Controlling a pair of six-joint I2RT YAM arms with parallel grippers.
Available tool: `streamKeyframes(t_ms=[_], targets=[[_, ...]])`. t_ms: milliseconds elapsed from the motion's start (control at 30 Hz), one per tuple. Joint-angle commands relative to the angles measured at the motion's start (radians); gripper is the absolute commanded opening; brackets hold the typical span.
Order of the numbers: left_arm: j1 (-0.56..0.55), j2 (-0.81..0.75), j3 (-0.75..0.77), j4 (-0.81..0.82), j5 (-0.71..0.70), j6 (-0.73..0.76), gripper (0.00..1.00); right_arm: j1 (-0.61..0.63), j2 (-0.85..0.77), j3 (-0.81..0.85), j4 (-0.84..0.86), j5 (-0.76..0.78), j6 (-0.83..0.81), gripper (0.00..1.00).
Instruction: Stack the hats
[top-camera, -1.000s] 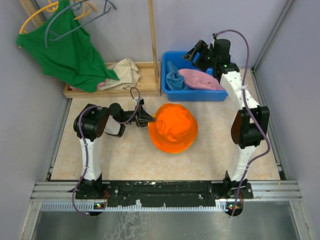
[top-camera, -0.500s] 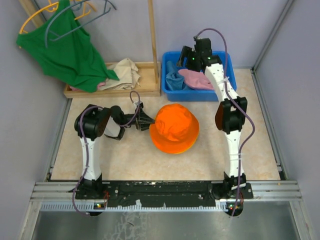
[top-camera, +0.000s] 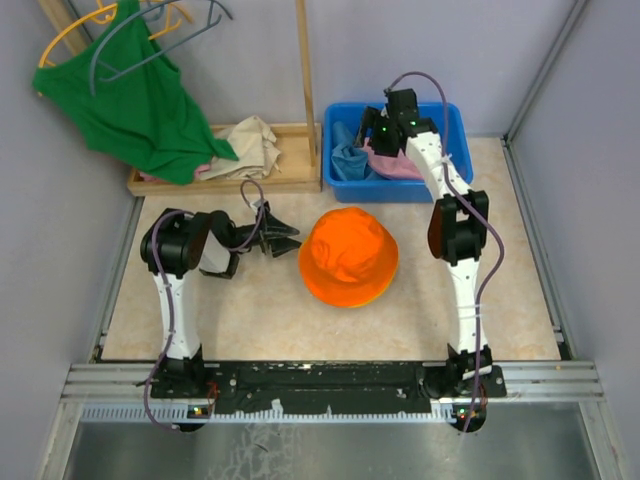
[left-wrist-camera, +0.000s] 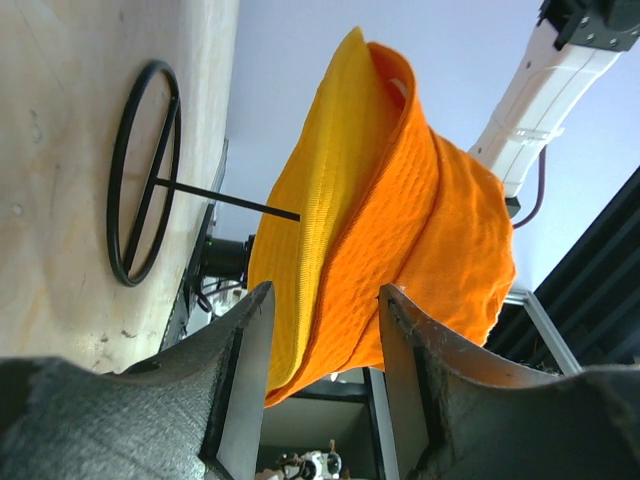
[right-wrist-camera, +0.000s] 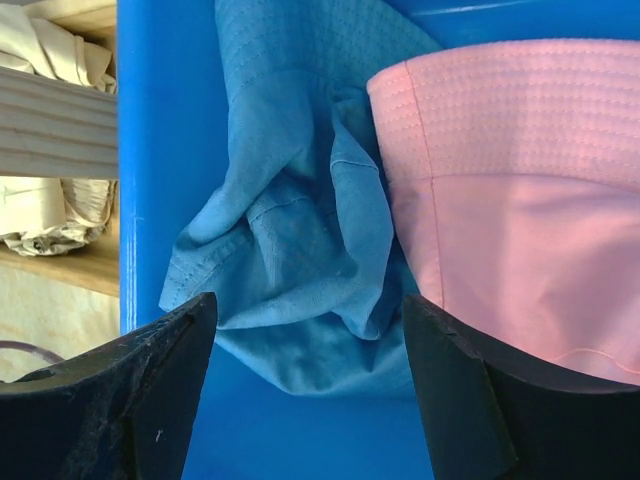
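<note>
Hats: bright orange hat (top-camera: 348, 255) sits on the yellow-orange hat (left-wrist-camera: 315, 200) mid-table (top-camera: 250, 310). Light blue hat (right-wrist-camera: 290, 250) and pink hat (right-wrist-camera: 520, 200) lie crumpled in the blue bin (top-camera: 390, 192), far right corner. All look soft, light and floppy, so you'd best pinch a brim fold. Left hand (left-wrist-camera: 318, 310) spread, empty, just left of the stack. Right hand (right-wrist-camera: 308, 310) spread over the light blue hat. No readable labels.

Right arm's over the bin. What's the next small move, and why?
Probably lower the right gripper straight down and close on the blue hat: its jaws are open, the crumpled hat sits centred between them, and the pink hat lies off to one side.
</note>
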Motion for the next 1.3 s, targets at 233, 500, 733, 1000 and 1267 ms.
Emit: streamKeyframes(t_ms=[233, 500, 733, 1000, 1267], targets=[[0.075, -0.011, 0.003, 0.266, -0.007, -0.008, 0.51, 0.028, 0.052, 0.044, 0.039, -0.04, 0.047, 0.75], [0.078, -0.009, -0.003, 0.266, -0.01, -0.006, 0.5, 0.04, 0.049, -0.008, 0.079, -0.036, 0.072, 0.66], [0.085, -0.018, 0.007, 0.267, -0.008, -0.017, 0.48, 0.045, 0.061, -0.031, 0.125, -0.033, 0.113, 0.44], [0.1, -0.046, 0.007, 0.267, -0.012, -0.031, 0.45, 0.04, -0.038, -0.06, 0.091, -0.016, 0.109, 0.0], [0.115, -0.124, 0.071, 0.266, -0.037, -0.083, 0.44, -0.037, -0.33, -0.258, 0.163, -0.086, 0.204, 0.0]])
